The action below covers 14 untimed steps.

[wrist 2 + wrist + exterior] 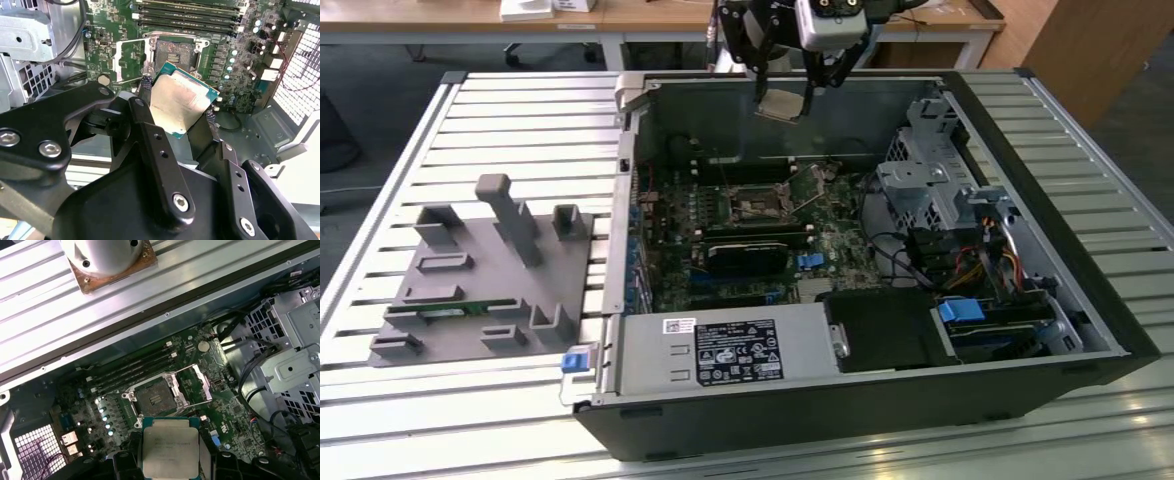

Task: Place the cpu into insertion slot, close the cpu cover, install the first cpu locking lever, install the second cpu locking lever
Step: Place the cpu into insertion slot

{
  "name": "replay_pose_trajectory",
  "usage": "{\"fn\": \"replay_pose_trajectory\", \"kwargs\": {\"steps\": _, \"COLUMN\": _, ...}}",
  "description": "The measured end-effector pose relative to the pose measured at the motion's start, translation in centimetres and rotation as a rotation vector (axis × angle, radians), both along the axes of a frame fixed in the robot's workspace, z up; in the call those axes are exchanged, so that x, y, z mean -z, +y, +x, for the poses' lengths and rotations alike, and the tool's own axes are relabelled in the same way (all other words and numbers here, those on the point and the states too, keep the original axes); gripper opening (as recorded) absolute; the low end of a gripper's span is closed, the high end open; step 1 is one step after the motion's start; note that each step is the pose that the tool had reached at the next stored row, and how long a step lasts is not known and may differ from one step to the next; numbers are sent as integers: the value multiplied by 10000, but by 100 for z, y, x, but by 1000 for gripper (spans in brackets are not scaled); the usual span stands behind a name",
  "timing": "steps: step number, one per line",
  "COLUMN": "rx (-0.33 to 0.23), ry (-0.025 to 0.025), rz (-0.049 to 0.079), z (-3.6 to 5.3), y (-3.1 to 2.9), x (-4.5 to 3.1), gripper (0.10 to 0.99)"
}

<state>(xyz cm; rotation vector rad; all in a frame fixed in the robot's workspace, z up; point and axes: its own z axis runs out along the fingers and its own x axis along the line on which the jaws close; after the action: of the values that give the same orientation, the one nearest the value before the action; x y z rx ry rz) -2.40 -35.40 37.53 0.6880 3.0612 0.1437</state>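
The exterior view takes in the whole setting: one open black case (1067,250) lying on a ribbed aluminium table (520,110), one grey plastic fixture (480,270) on the exterior view's left of it, and three blue tabs (963,310) around the case. There the gripper (787,92) hangs over the far side of the case with the cpu (783,104) at its tip, well above the green board (720,215) and apart from the slot (754,205). Both wrist views add the detail of the grip. In the second wrist view two black fingers (145,84) are pinched narrow on opposite edges of the one cpu (182,102), a flat square with a dull silvery-beige metal face and a thin green rim, held tilted. Beyond it lies the single slot (175,52), a dark square recess with a silvery rim, bare inside, and the one cover (131,60), a thin metal frame with a cut-out centre, is swung open beside it. The first wrist view looks from the opposite side: the cpu (170,447) faces the camera flat, the slot (152,397) sits near it, and the cover (195,382) stands open next to it. This view also shows one round coin cell (203,346) on the board and one polished metal flange (107,255) on a rusty-brown square plate against the table's ribs.
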Motion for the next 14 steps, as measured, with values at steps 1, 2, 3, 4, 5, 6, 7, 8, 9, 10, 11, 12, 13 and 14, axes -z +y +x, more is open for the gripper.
{"fn": "replay_pose_trajectory", "kwargs": {"steps": 1, "rx": 25, "ry": 1, "rz": -1, "z": 0, "y": 0, "x": 0, "gripper": 541}}
{"fn": "replay_pose_trajectory", "kwargs": {"steps": 2, "rx": 49, "ry": 0, "rz": 0, "z": 0, "y": 0, "x": 0, "gripper": 541}}
{"fn": "replay_pose_trajectory", "kwargs": {"steps": 3, "rx": 74, "ry": 0, "rz": 0, "z": 0, "y": 0, "x": 0, "gripper": 541}}
{"fn": "replay_pose_trajectory", "kwargs": {"steps": 4, "rx": 99, "ry": 0, "rz": 0, "z": 0, "y": 0, "x": 0, "gripper": 541}}
{"fn": "replay_pose_trajectory", "kwargs": {"steps": 5, "rx": 126, "ry": 1, "rz": 0, "z": 0, "y": 0, "x": 0, "gripper": 541}}
{"fn": "replay_pose_trajectory", "kwargs": {"steps": 6, "rx": 153, "ry": 0, "rz": 0, "z": 0, "y": 0, "x": 0, "gripper": 541}}
{"fn": "replay_pose_trajectory", "kwargs": {"steps": 7, "rx": 181, "ry": 0, "rz": 0, "z": 0, "y": 0, "x": 0, "gripper": 541}}
{"fn": "replay_pose_trajectory", "kwargs": {"steps": 8, "rx": 207, "ry": 0, "rz": 1, "z": 0, "y": 0, "x": 0, "gripper": 541}}
{"fn": "replay_pose_trajectory", "kwargs": {"steps": 9, "rx": 237, "ry": 0, "rz": 0, "z": 0, "y": 0, "x": 0, "gripper": 541}}
{"fn": "replay_pose_trajectory", "kwargs": {"steps": 10, "rx": 264, "ry": 0, "rz": 0, "z": 0, "y": 0, "x": 0, "gripper": 541}}
{"fn": "replay_pose_trajectory", "kwargs": {"steps": 11, "rx": 290, "ry": 0, "rz": 0, "z": 0, "y": 0, "x": 0, "gripper": 541}}
{"fn": "replay_pose_trajectory", "kwargs": {"steps": 12, "rx": 317, "ry": 0, "rz": 0, "z": 0, "y": 0, "x": 0, "gripper": 541}}
{"fn": "replay_pose_trajectory", "kwargs": {"steps": 13, "rx": 345, "ry": 0, "rz": 0, "z": 0, "y": 0, "x": 0, "gripper": 541}}
{"fn": "replay_pose_trajectory", "kwargs": {"steps": 14, "rx": 373, "ry": 0, "rz": 0, "z": 0, "y": 0, "x": 0, "gripper": 541}}
